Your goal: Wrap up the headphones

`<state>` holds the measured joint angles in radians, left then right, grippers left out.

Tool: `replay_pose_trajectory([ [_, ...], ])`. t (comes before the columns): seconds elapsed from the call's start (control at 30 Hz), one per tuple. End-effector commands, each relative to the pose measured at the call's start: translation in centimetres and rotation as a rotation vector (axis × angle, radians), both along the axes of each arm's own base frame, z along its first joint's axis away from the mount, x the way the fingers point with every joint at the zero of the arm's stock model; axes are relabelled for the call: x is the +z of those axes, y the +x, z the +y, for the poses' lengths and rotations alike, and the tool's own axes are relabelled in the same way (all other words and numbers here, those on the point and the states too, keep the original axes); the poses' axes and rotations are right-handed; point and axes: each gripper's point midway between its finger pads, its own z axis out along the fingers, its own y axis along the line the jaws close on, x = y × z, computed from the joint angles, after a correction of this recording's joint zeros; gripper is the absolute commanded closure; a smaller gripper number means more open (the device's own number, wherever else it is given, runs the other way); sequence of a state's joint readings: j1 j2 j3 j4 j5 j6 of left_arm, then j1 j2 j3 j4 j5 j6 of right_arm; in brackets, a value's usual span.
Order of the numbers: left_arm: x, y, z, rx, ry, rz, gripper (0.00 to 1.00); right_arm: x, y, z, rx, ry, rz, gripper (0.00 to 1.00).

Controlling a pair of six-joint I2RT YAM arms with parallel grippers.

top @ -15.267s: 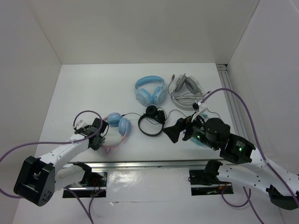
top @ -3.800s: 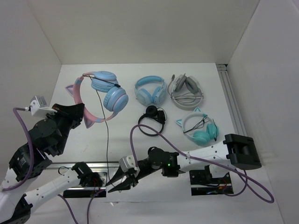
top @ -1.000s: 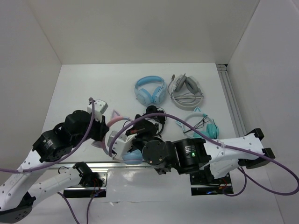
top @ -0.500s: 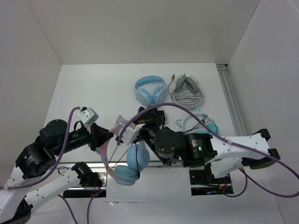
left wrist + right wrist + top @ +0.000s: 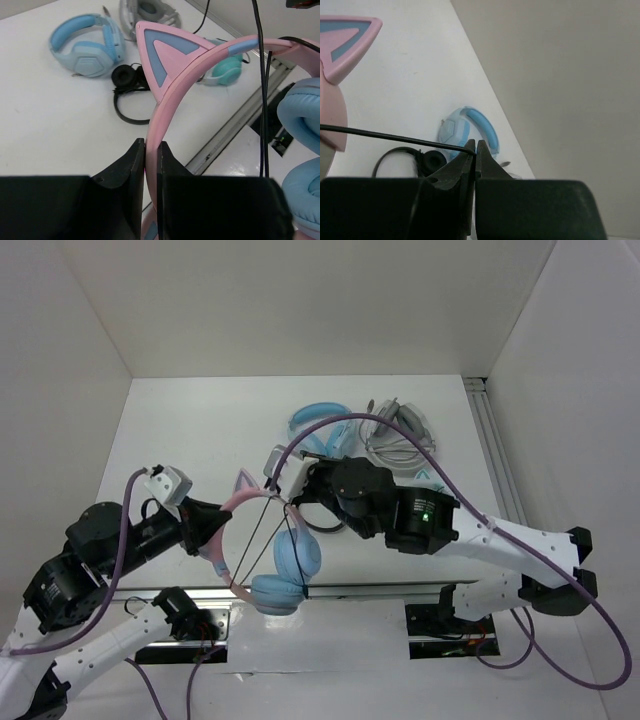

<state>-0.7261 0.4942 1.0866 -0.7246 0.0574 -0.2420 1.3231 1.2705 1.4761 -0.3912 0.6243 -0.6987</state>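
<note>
The headphones (image 5: 285,570) hang in the air above the table's front edge, with a pink cat-ear headband (image 5: 165,55) and two light blue earcups (image 5: 298,558) dangling below. My left gripper (image 5: 151,145) is shut on the pink band, seen from above as the left gripper (image 5: 213,537). The thin dark cable (image 5: 395,137) runs taut from the headphones to my right gripper (image 5: 474,147), which is shut on it. From above, the right gripper (image 5: 288,502) sits just right of the pink ear, with strands of cable (image 5: 262,540) stretched across the band.
On the table behind lie an all-light-blue pair (image 5: 87,45), a small black headset (image 5: 127,82), a grey pair (image 5: 400,430) and a teal pair (image 5: 227,67). A metal rail (image 5: 235,125) runs along the table's front edge. White walls close in the sides.
My right gripper has carried the cable up and toward the back of the table. The earcups have swung slightly right, and the left gripper keeps its hold on the band.
</note>
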Motion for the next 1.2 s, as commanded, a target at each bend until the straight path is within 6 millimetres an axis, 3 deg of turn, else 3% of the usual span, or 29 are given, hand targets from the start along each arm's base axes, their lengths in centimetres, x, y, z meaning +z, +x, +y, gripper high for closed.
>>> replay_pose_trajectory([
  [0.0, 2.6, -1.0, 1.2, 0.023, -0.084, -0.061, 1.0, 3.7, 2.2, -2.9, -0.049, 0.181, -0.006, 1.0],
  [0.23, 3.9, 1.8, 1.2, 0.143, -0.131, -0.081, 1.0, 4.2, 4.6, -1.2, 0.06, 0.245, 0.041, 1.0],
  [0.3, 5.0, 2.2, 0.9, 0.142, -0.16, -0.108, 1.0, 4.4, 5.7, -1.0, 0.1, 0.276, 0.055, 1.0],
  [0.4, 6.3, 2.4, 0.2, 0.122, -0.185, -0.129, 1.0, 3.1, 8.5, 0.1, 0.161, 0.281, 0.13, 1.0],
  [0.57, 8.0, 2.5, -0.7, 0.089, -0.201, -0.141, 1.0, 2.8, 10.7, -0.1, 0.261, 0.348, 0.187, 0.99],
  [0.67, 8.8, 3.4, 0.1, 0.156, -0.228, -0.161, 1.0, 2.4, 11.6, -1.0, 0.355, 0.407, 0.226, 0.99],
  [0.7, 8.9, 4.0, 0.3, 0.191, -0.236, -0.155, 1.0, 2.2, 12.8, -2.4, 0.345, 0.448, 0.255, 0.99],
  [0.73, 9.0, 4.2, 0.1, 0.192, -0.246, -0.15, 1.0, 0.7, 12.4, -2.2, 0.42, 0.452, 0.311, 0.99],
  [0.8, 9.4, 4.5, -0.1, 0.203, -0.26, -0.145, 1.0, 1.0, 12.7, -2.7, 0.479, 0.494, 0.311, 0.99],
  [0.93, 11.5, 5.0, -0.6, 0.202, -0.316, -0.163, 1.0, 0.5, 10.9, -1.7, 0.624, 0.516, 0.382, 0.98],
  [1.17, 12.6, 4.5, -3.3, 0.083, -0.375, -0.127, 1.0, -1.0, 10.2, 0.3, 0.682, 0.545, 0.397, 0.98],
])
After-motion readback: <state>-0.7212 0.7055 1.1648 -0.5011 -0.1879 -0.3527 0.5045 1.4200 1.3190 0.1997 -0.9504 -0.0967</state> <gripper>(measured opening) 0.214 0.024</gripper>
